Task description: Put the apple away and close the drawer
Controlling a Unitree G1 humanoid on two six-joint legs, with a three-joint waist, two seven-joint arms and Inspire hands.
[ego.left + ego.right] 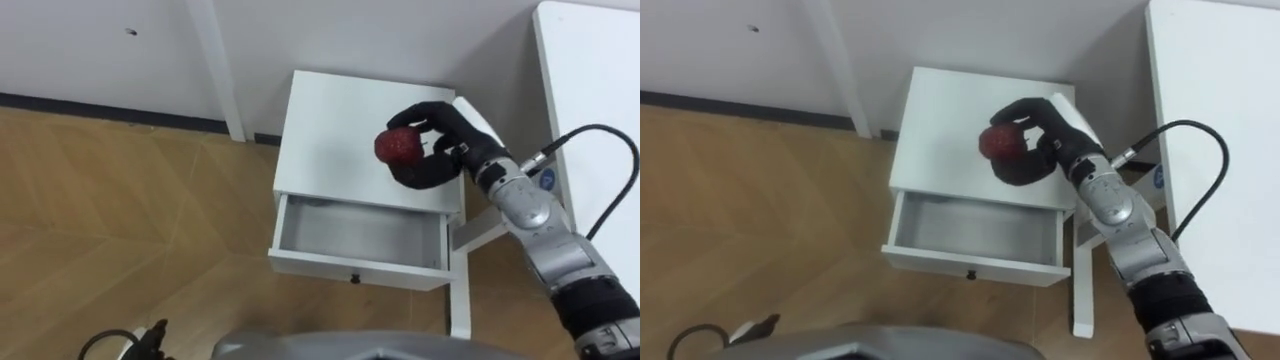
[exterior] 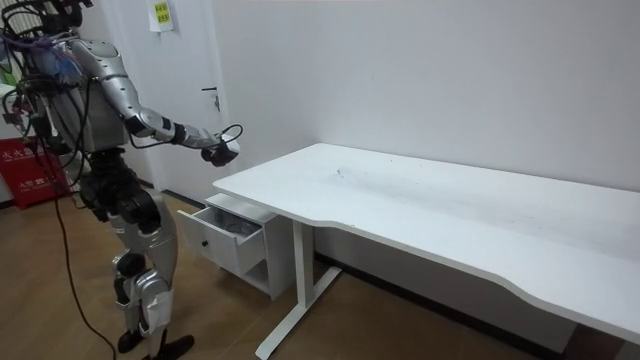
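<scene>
- Nearest you, low at the cabinet's front: drawer [image 1: 360, 232], white, pulled open, its grey floor showing; a small dark knob [image 1: 354, 278] sits on the front panel.
- Just behind it: cabinet top [image 1: 330, 130], white, flat.
- Over that top's right part: your right hand [image 1: 445, 160], black, with fingers and thumb curled round the apple [image 1: 398, 146]. The apple is red and held in the air, back from the drawer opening.
- Right of the cabinet: desk [image 1: 590, 90], white, beside your outstretched forearm.
- Farthest: wall [image 1: 90, 50], white, meeting the wooden floor [image 1: 120, 200].

Red apple [image 1: 398, 146] in right hand [image 1: 448, 152] over cabinet top [image 1: 330, 130]; white drawer [image 1: 355, 268] open.
</scene>
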